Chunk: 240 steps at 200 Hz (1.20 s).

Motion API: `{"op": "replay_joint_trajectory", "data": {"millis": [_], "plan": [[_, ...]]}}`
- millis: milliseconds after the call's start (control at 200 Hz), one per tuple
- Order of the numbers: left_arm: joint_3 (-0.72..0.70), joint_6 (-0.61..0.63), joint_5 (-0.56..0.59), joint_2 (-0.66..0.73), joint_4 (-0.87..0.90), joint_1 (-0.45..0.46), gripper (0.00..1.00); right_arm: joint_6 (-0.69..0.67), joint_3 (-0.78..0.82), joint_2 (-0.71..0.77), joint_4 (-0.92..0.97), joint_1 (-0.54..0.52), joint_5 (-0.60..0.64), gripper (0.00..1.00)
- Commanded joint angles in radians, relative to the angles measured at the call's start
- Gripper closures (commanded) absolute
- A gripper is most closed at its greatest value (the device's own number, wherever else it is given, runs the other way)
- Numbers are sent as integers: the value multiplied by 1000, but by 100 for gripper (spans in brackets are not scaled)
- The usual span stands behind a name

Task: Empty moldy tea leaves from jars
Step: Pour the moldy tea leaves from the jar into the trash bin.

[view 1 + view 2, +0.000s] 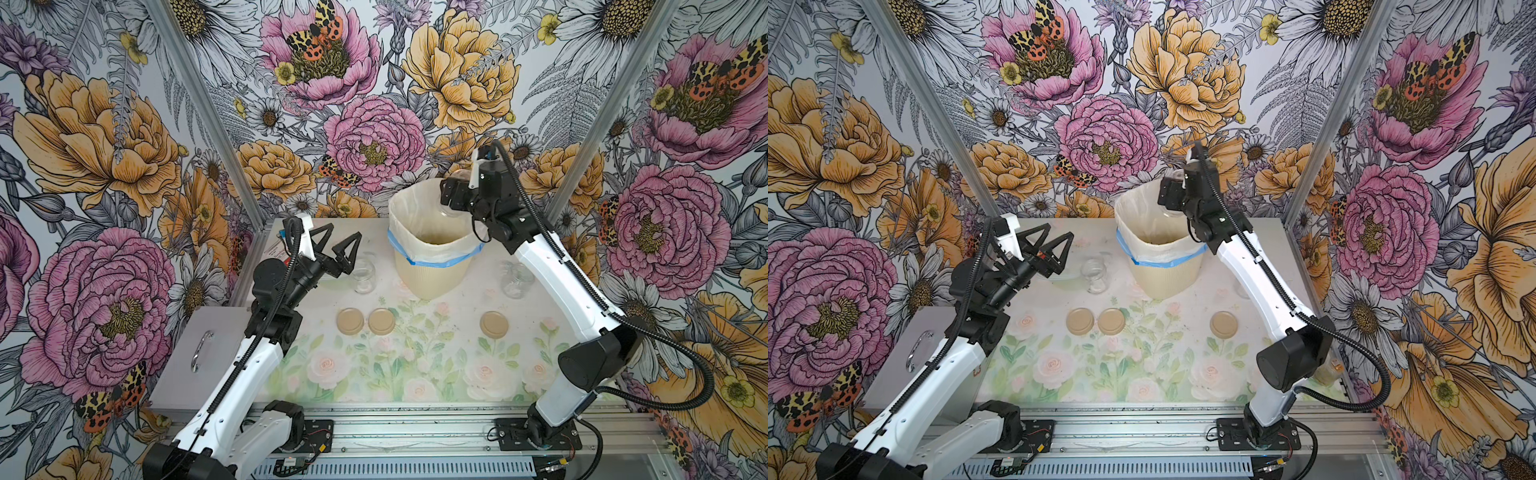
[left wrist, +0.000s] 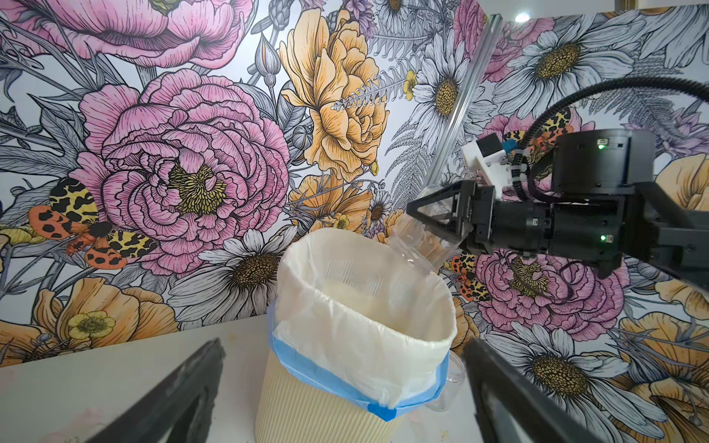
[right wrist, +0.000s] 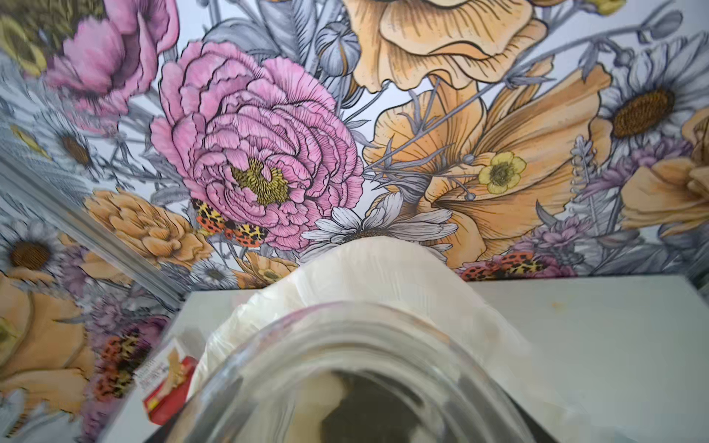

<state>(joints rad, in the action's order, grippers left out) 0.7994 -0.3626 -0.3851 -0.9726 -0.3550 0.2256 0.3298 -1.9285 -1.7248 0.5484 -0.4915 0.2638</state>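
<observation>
My right gripper [image 1: 456, 194] is shut on a clear glass jar [image 1: 450, 212], held tilted with its mouth over the cream ribbed bin [image 1: 432, 274] and its white, blue-edged bag. In the left wrist view that jar [image 2: 416, 245] looks clear. A dark mass [image 3: 368, 414] shows through the glass in the right wrist view; I cannot tell whether it lies in the jar or in the bin. Brownish bits [image 1: 434, 239] lie on the bin's bottom. Two empty jars [image 1: 365, 276] [image 1: 516, 280] stand either side of the bin. My left gripper [image 1: 336, 245] hangs open and empty left of the bin.
Three tan disc lids [image 1: 350, 321] [image 1: 382, 321] [image 1: 494, 325] lie in a row on the flowered mat in front of the bin. A grey metal box [image 1: 195, 357] with a handle sits at the left edge. A shallow clear dish [image 1: 1067, 282] lies under my left gripper.
</observation>
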Motion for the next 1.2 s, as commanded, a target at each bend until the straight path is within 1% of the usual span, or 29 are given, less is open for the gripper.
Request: {"op": "replay_joint_trajectory", "data": {"millis": [0, 45, 145, 215, 310, 365, 550, 651, 776, 861, 976, 1091, 1196], "plan": [[11, -44, 9, -2, -43, -6, 1, -306, -27, -50, -22, -75, 342, 44], [15, -54, 14, 3, -41, -10, 1, -309, 0, -34, -57, -67, 361, 43], [13, -79, 20, 19, -50, -23, 1, -180, 30, 2, -74, -1, 220, 44], [15, -74, 14, 13, -44, -26, 1, -156, -17, -11, -34, 1, 169, 44], [35, -63, -8, -19, -50, -18, 1, -65, -74, -11, 22, 19, 72, 43], [54, -34, -20, -49, -57, -3, 1, 15, -103, -6, 45, 44, -12, 43], [197, 61, -92, -212, -60, 56, 1, 404, -137, 5, 60, 180, -361, 42], [284, 116, -132, -309, -60, 93, 1, 544, -140, 7, 41, 224, -486, 42], [385, 175, -159, -417, -59, 129, 1, 694, -123, 26, -21, 263, -605, 41], [446, 203, -171, -480, -61, 149, 1, 787, -79, 53, -81, 287, -661, 41], [538, 229, -217, -564, -61, 174, 1, 893, -1, 80, -149, 318, -724, 41], [630, 245, -278, -650, -52, 196, 1, 945, 81, 112, -200, 335, -743, 41], [716, 285, -328, -726, -9, 215, 1, 972, 130, 143, -218, 345, -744, 41]]}}
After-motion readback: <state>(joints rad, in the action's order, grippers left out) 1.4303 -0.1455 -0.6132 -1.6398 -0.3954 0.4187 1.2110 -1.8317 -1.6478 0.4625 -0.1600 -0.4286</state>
